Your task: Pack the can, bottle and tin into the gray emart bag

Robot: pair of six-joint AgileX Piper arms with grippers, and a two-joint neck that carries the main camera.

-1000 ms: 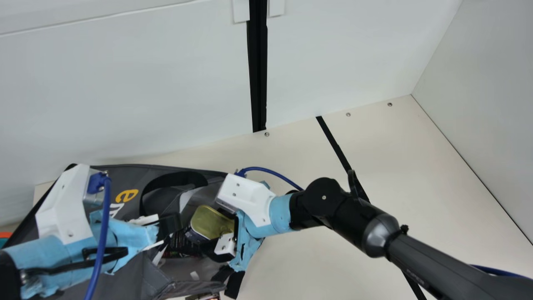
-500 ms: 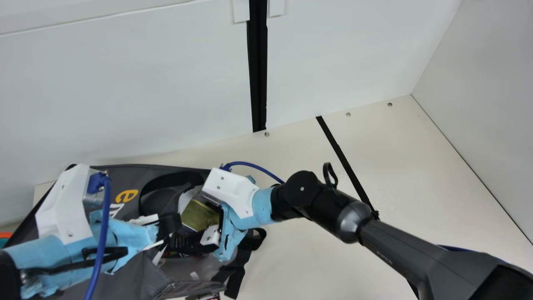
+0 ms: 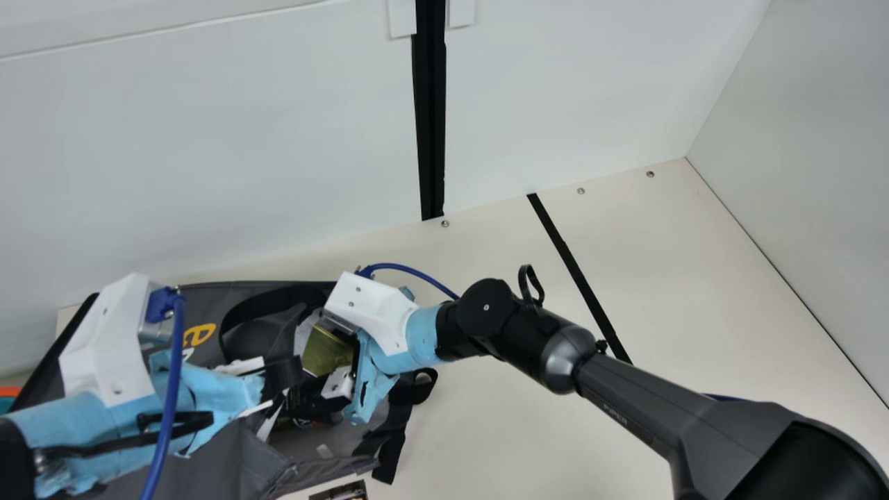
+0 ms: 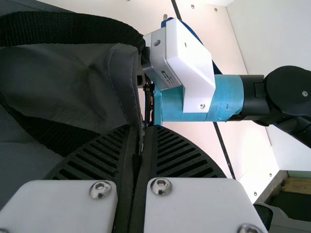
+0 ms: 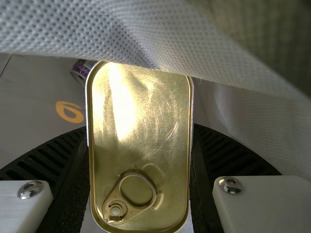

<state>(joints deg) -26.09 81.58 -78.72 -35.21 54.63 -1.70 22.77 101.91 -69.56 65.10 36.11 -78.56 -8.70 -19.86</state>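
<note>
You have, main view: bright, even light over the white wall (image 3: pixel 208 139) and cream table (image 3: pixel 500 423) — source, you cannot tell; deep shadow inside the gray emart bag (image 3: pixel 236 458). Left wrist view, for you: brightly lit table behind dark fabric (image 4: pixel 73 73); small glints on the screws (image 4: pixel 161 186). Right wrist view, yours too: dimmer; one burnt-out white streak of glare on the tin (image 5: pixel 146 145) — upper right corner dark, the near cloth (image 5: pixel 277 39) there blurred.

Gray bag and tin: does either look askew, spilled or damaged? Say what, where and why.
The gray bag looks crumpled, its edge pinched in the left hand. The tin, held in the right hand, shows scratches across its gold lid, though it looks sealed.
</note>
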